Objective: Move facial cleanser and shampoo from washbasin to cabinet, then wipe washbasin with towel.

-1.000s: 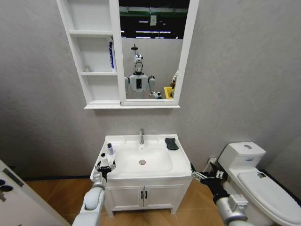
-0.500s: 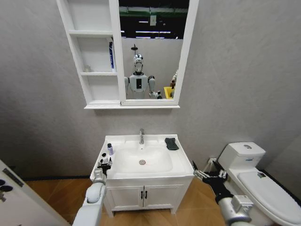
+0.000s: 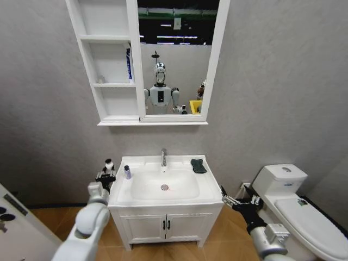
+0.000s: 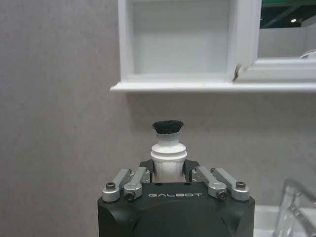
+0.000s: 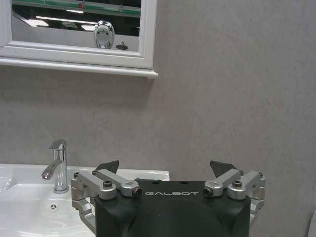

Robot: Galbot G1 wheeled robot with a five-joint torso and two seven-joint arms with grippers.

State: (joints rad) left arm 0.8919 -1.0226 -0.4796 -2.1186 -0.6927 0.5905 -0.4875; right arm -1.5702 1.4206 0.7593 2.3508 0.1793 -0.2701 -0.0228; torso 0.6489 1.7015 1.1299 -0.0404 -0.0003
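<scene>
Left of white ceramic washbasin [image 3: 163,187], white black-capped bottle [image 4: 168,148] was clamped in left gripper [image 3: 106,175], lifted for cabinet [image 3: 109,65]; right gripper [image 3: 235,200] was held spread, idle.

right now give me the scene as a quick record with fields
left pincer: shut on white bottle with black cap, raised left of the washbasin
right pincer: open, idle right of the washbasin
on washbasin: small bottle at left rear, towel at right rear
cabinet: blue tube on middle shelf
</scene>
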